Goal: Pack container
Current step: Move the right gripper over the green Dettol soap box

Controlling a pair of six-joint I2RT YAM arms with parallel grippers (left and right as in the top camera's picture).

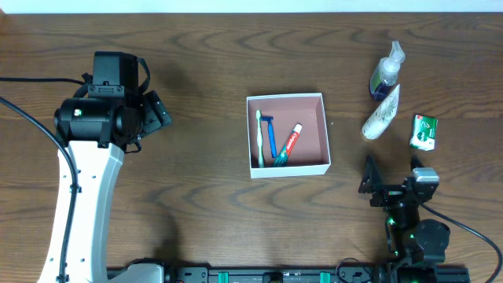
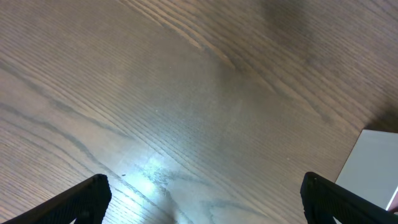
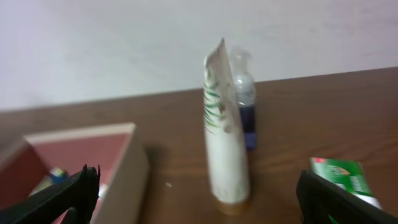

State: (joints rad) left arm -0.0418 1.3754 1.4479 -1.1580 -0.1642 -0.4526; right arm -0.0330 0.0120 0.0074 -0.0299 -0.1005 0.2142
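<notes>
The container (image 1: pixel 327 134), a shallow white-walled box with a pinkish-brown inside, sits mid-table. In it lie a green toothbrush (image 1: pixel 260 135), a blue razor (image 1: pixel 271 138) and a toothpaste tube (image 1: pixel 290 143). A white tube (image 1: pixel 381 116), a clear bottle of blue liquid (image 1: pixel 386 72) and a green box (image 1: pixel 424 131) lie to its right. My right gripper (image 1: pixel 391 174) is open and empty below them; its view shows the tube (image 3: pixel 222 130), bottle (image 3: pixel 245 99), green box (image 3: pixel 342 177) and container (image 3: pixel 127 171). My left gripper (image 1: pixel 153 114) is open over bare wood at the left.
The table is dark brown wood. The container's white corner (image 2: pixel 373 165) shows at the right edge of the left wrist view. The left arm's white link (image 1: pixel 82 212) runs down the left side. A pale wall stands behind the table in the right wrist view.
</notes>
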